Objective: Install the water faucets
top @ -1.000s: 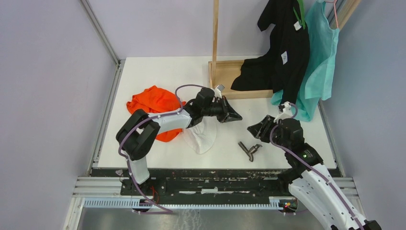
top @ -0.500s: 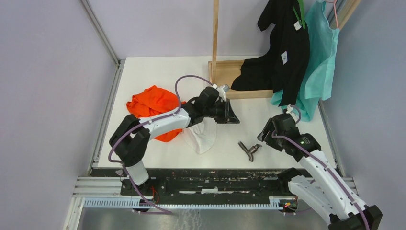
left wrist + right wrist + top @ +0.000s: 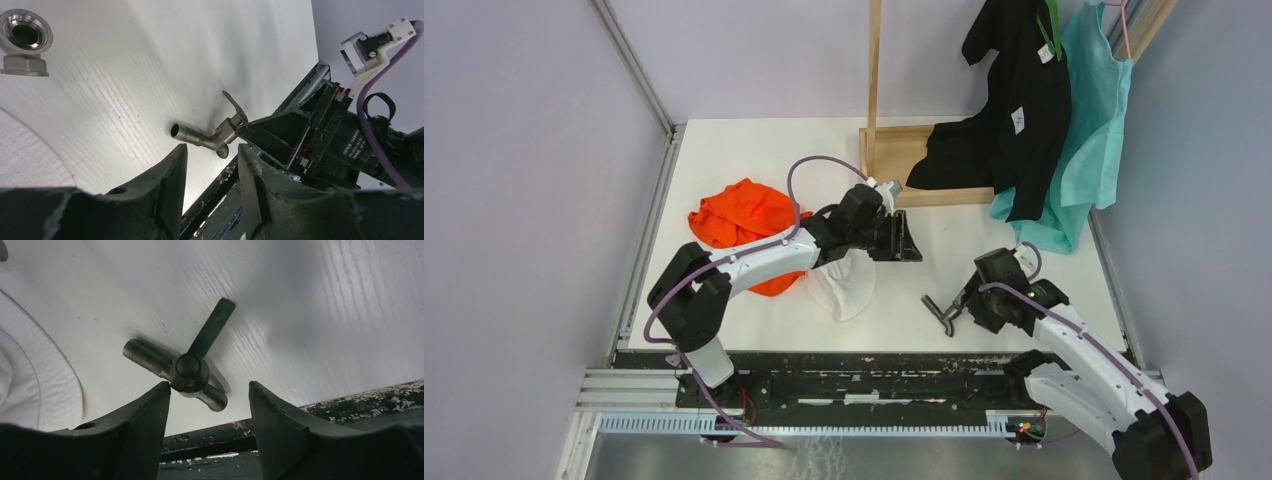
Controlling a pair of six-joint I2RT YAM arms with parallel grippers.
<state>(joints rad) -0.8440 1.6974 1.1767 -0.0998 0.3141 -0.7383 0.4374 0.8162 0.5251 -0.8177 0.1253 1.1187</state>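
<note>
Since a second ago the right gripper (image 3: 961, 303) has dropped to the lower centre of the overhead view. Its jaws stand spread either side of the small dull grey metal faucet (image 3: 942, 312) lying on the white table (image 3: 754, 150), not clamped on it. The left gripper (image 3: 911, 245), at mid-frame, has parted its jaws and holds nothing.

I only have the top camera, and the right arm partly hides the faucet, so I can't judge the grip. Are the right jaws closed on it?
Observer: No. The right wrist view shows the right gripper open and the faucet lying loose, unclamped.
Operator: Where does its threaded end point?
Observer: Toward the white cloth.
Operator: Is the left gripper carrying anything?
Observer: No. Its wrist view shows the left gripper open and empty.
</note>
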